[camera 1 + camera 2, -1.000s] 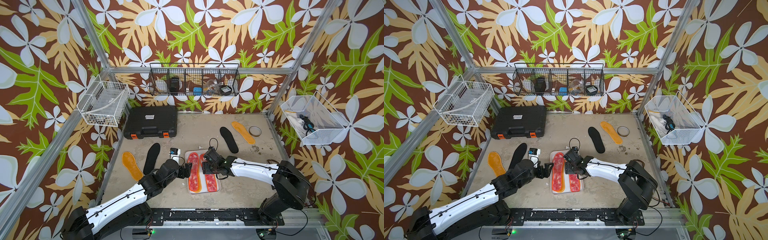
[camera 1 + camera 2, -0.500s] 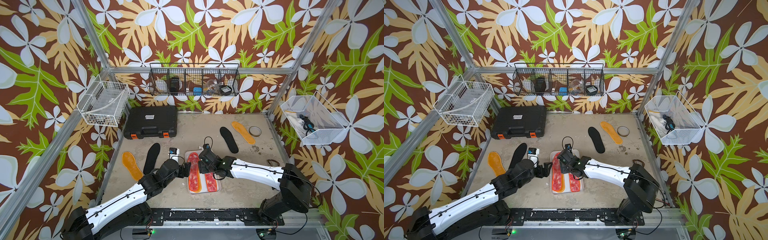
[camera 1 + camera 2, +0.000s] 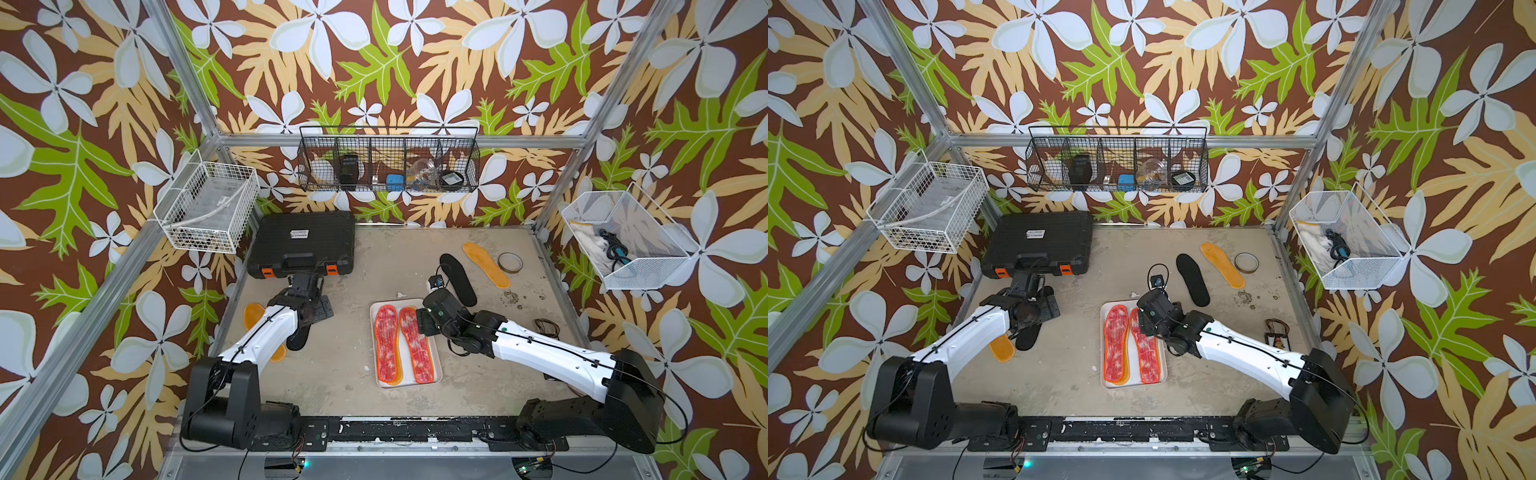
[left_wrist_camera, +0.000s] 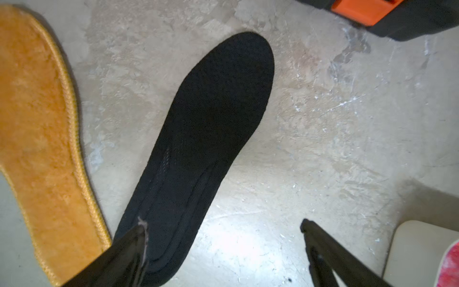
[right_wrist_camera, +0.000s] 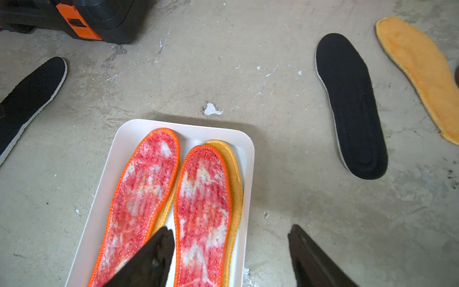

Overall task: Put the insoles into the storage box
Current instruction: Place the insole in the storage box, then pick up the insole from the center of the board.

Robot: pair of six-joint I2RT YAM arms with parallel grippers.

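- My left gripper (image 4: 223, 226) hangs wide open and empty over the heel of a black insole (image 4: 211, 124) at 9 o'clock, placed, I judge, to pinch it.
- My right gripper (image 5: 229, 229), jaws apart and empty, hovers over the box (image 5: 124, 139) at 6 o'clock, where two red insoles (image 3: 387, 345) lie on two orange insoles (image 5: 236, 174).
- Scuffed grey table (image 3: 332, 365); black case (image 3: 305, 241) at 11 o'clock; leaf-patterned walls (image 3: 374, 62).

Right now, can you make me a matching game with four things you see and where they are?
Things: 1 red-and-white insoles; 2 black hard case; 3 tape roll; 4 left gripper.
Places: A beside an orange insole; B open over a black insole; C lying closed, back left; D in the white storage box.
Pairs: 1-D, 2-C, 3-A, 4-B.
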